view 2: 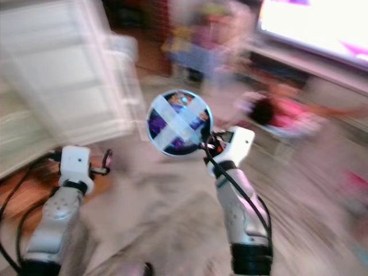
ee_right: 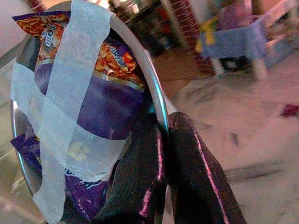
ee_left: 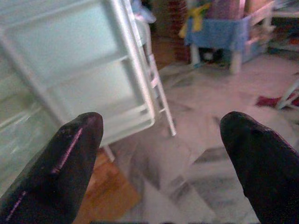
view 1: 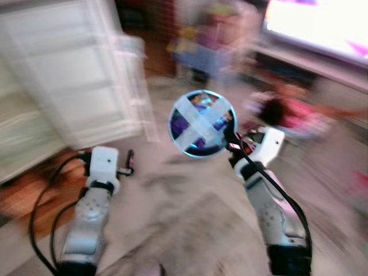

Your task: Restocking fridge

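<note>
My right gripper [view 1: 230, 140] is shut on the rim of a round metal bowl [view 1: 201, 122] and holds it up in front of me. The bowl [ee_right: 88, 116] carries purple and orange snack packets held in by two crossed strips of pale tape. My left gripper [ee_left: 161, 154] is open with nothing between its black fingers [ee_left: 60, 168], raised at the left beside the bowl. The white fridge door [view 1: 75, 75] stands open at the left; its shelves [ee_left: 79, 79] lie ahead of the left gripper.
The head views are blurred by motion. A blue-covered table [ee_left: 219, 32] with items stands at the back. A bright screen [view 1: 322, 23] sits at upper right and pink things [view 1: 287, 112] lie on the marble floor [ee_left: 196, 140]. A wooden patch [view 1: 23, 190] shows lower left.
</note>
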